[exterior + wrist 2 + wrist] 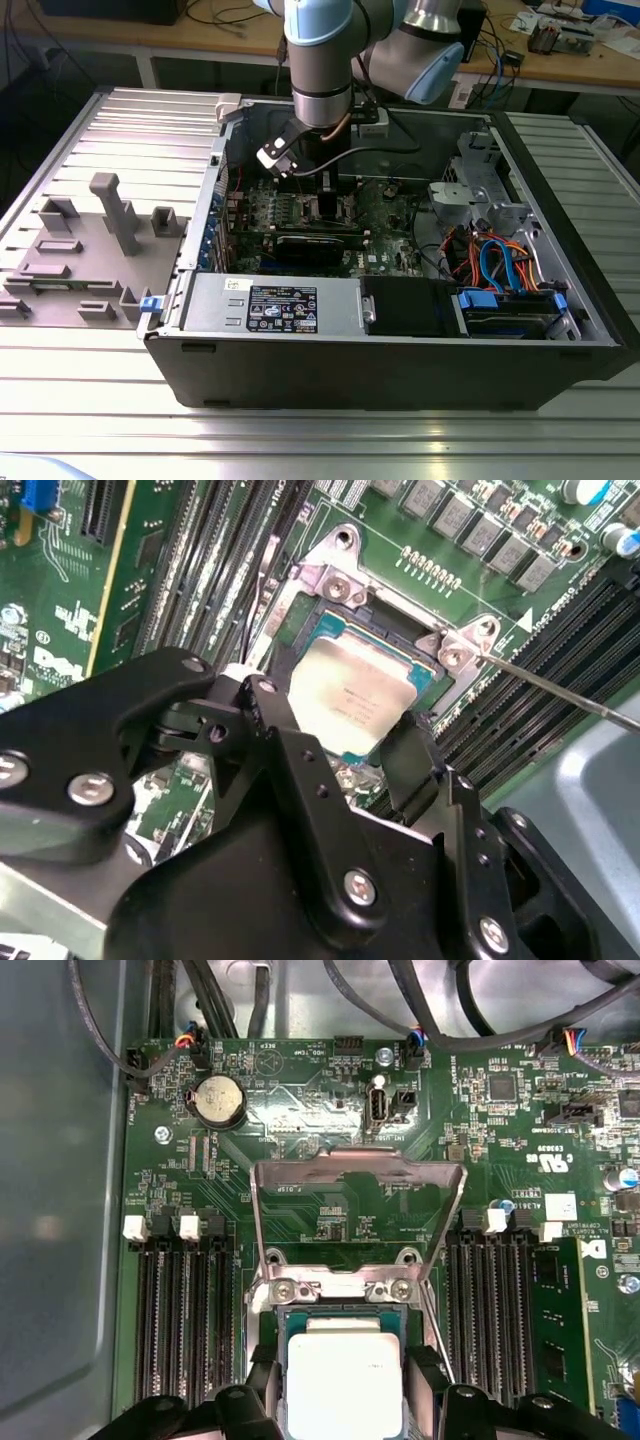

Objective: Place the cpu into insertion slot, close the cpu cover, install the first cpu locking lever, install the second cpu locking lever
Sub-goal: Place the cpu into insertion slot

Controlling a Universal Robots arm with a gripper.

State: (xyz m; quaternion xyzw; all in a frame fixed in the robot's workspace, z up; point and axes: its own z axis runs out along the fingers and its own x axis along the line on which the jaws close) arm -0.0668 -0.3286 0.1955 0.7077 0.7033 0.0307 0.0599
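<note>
End effector (pixel 338 716) tight on both cpu (pixel 352 694) edges — cpu at the insertion slot (pixel 392 630) (cpu cover (pixel 350 1165) open)

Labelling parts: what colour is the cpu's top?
Silver-grey, green-rimmed; the square cpu shows best in the second wrist view.

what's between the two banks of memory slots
The cpu, with the raised cover standing at its edge; the first wrist view shows this.
</note>
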